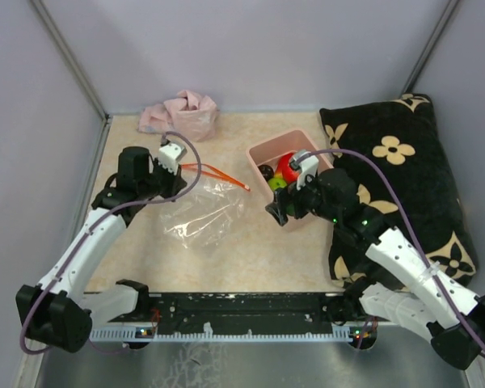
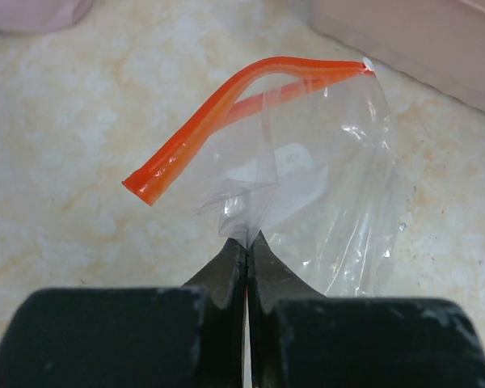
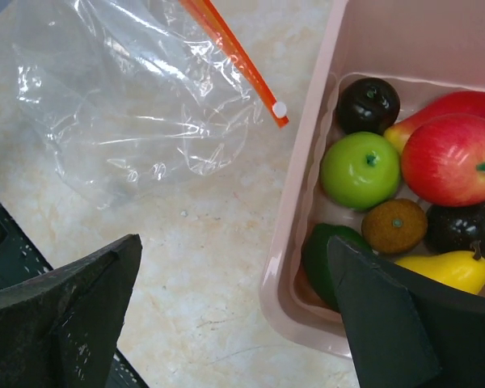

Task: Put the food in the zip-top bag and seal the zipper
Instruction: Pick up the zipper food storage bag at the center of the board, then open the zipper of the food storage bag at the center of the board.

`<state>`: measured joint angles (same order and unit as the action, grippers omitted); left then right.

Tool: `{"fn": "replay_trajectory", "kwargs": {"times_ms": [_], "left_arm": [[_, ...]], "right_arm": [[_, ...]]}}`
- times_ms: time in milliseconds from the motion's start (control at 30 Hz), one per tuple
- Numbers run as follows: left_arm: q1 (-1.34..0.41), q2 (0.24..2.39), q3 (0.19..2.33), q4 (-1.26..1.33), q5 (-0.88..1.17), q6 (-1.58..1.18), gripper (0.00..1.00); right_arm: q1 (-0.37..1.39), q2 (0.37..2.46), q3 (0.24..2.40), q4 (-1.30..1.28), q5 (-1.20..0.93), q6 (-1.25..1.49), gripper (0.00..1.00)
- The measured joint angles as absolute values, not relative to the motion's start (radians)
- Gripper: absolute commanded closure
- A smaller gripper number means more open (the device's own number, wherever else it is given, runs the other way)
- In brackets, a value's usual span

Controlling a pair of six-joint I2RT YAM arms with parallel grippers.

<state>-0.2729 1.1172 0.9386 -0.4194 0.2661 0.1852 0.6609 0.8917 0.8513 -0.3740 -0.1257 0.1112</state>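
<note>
Below my open right claw [image 3: 233, 250] | fruit [image 3: 360, 170] in tub [image 3: 307, 121], just right | left claw [image 2: 246, 246] clamps bag [image 2: 323, 186], zipper [image 2: 218, 105] running toward tub.

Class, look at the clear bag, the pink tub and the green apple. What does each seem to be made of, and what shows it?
The bag: thin soft plastic film, glossy; it is see-through, creased and glints.
The tub: probably rigid plastic, smooth matt pink with a rounded rim.
The green apple: likely moulded plastic or foam, smooth with a soft highlight.
</note>
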Motion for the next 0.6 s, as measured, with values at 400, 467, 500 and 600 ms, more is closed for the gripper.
{"fn": "replay_trajectory", "kwargs": {"times_ms": [400,467,500,600], "left_arm": [[-0.326,0.893,0.844,-0.321,0.605,0.661,1.0],[-0.326,0.873,0.831,-0.318,0.657,0.733,1.0],[-0.327,0.868,0.828,-0.317,0.675,0.756,1.0],[-0.33,0.86,0.815,-0.315,0.735,0.821,1.0]], "right_arm": [[0.637,1.025,0.957,-0.308,-0.286,0.056,0.08],[0.616,1.044,0.972,-0.292,-0.331,0.053,0.1],[0.602,1.051,0.978,-0.28,-0.36,0.053,0.12],[0.56,1.076,0.993,-0.25,-0.434,0.056,0.14]]}}
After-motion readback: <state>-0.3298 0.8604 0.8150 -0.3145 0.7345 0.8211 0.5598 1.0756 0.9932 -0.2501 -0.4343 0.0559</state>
